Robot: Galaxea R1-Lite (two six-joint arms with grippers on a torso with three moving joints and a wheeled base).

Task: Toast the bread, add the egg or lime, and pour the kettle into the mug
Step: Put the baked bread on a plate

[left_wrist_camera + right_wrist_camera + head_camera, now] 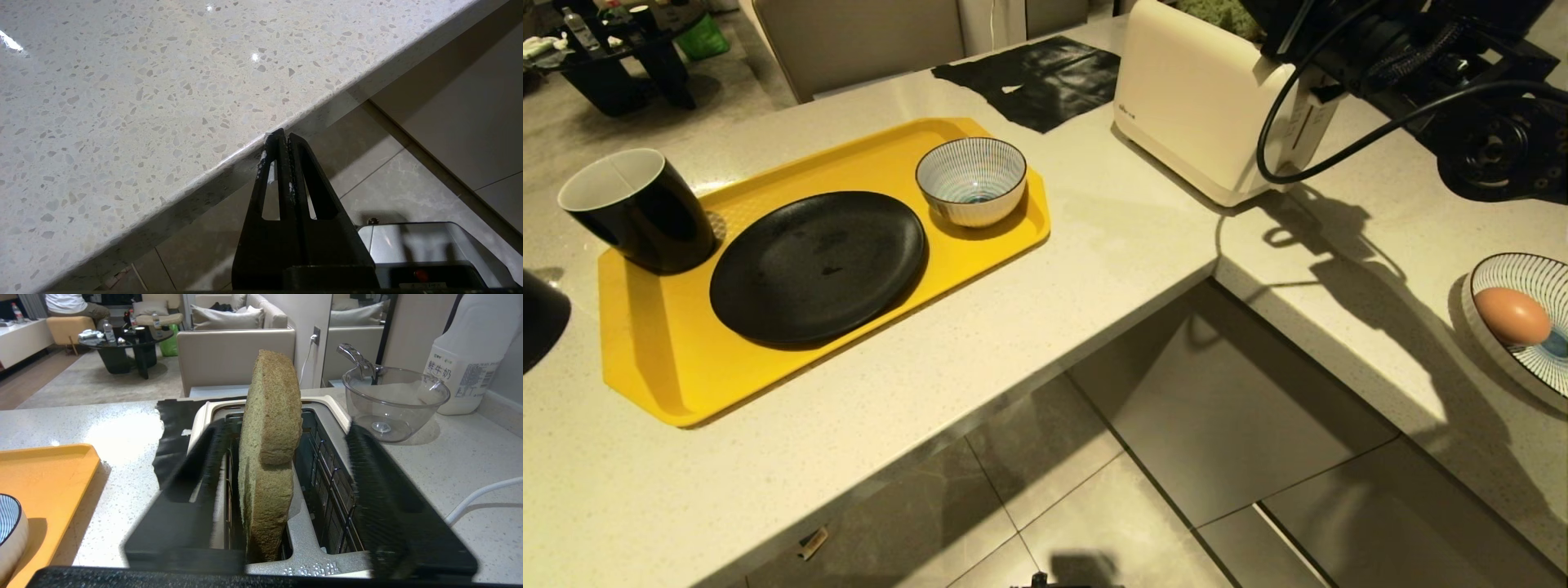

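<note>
Standing upright in a slot of the cream toaster (pixel 327 412), the bread (pixel 269 449) pokes well above the rim, leaning a little, with the right gripper (pixel 286 498) poised just over it. Its two black fingers (pixel 192 486) sit apart on either side of the slice, not touching it, so the claw is open and holds nothing. Off to the side, the left gripper (pixel 282 141) hangs above the edge of the speckled counter (pixel 143 102), its fingers pressed together and empty. On the yellow tray (pixel 670 359) sit the mug (pixel 637 208), a black plate (pixel 817 265) and a striped bowl (pixel 972 180). An orange-brown egg (pixel 1512 315) rests in a striped dish (pixel 1535 282) on the counter's right side. Behind the toaster stands a clear glass bowl (pixel 392 404).
</note>
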